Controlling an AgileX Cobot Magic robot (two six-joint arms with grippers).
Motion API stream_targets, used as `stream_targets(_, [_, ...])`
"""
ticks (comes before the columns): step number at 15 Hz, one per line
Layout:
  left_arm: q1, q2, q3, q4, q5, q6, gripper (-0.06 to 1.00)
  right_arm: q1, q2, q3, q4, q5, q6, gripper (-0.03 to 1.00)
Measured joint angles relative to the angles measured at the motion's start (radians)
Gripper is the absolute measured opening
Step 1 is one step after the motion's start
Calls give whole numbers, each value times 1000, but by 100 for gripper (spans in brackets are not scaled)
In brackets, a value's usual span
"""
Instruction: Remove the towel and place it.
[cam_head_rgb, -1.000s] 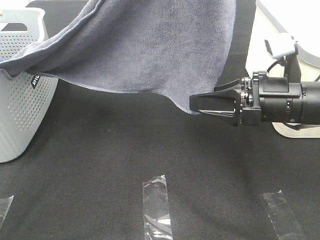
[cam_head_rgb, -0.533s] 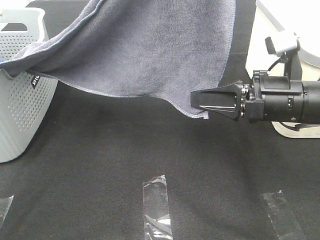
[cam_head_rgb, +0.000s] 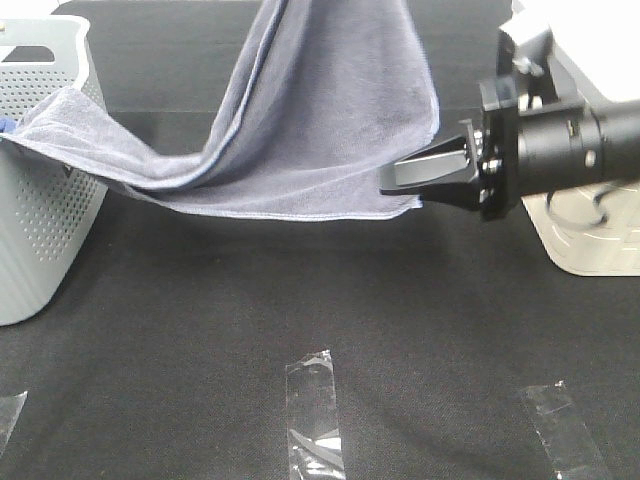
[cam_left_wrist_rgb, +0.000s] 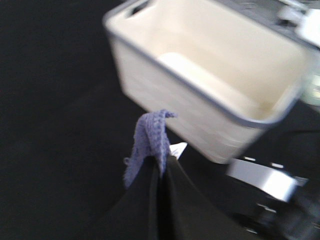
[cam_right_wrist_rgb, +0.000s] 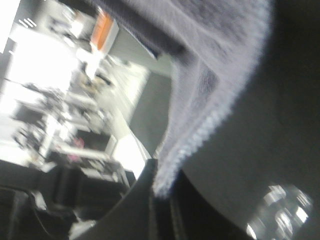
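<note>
**Second corner caught**

The right gripper (cam_head_rgb: 405, 182), open a second ago, now pinches the towel (cam_head_rgb: 330, 120) by its lower corner. The left gripper (cam_left_wrist_rgb: 161, 167) clamps another corner. One end still drapes over the basket (cam_head_rgb: 50, 230), so lifting the towel clear looks next.

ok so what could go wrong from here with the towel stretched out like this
1. The right pincer grips only the very corner of the towel, and the left pincer likewise pinches just a small tip. Either corner could slip out under tension.
2. The towel's other end lies draped over the rim of the grey basket. Pulling it away might drag or tip the basket.
</note>
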Motion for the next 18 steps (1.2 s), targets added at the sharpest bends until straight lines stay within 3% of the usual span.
stream_targets(2, [0,35,0,162,-29,-86,0,0,-38,-166,-236,-34,244,0])
stream_targets(4, [0,67,0,251,-83,-104,0,0,-62,-341,-476,-69,484,0])
stream_targets(6, [0,78,3,335,-192,-107,0,0,-63,-541,-723,-82,684,0])
stream_targets(9, [4,78,3,492,-420,-177,0,0,-61,-787,-1010,-113,882,0])
stream_targets(11, [32,78,3,562,-562,-253,0,0,-37,-950,-1101,-140,916,0])
stream_targets(13, [85,78,3,581,-696,-295,0,0,-14,-1054,-1117,-238,918,0])
stream_targets(15, [152,78,3,584,-835,-305,0,0,-11,-1106,-1111,-411,919,0])
stream_targets(16, [197,78,3,584,-983,-309,0,0,-11,-1122,-1104,-576,918,0])
stream_targets(18, [250,79,3,580,-1168,-312,0,3,-11,-1128,-1089,-767,917,0])
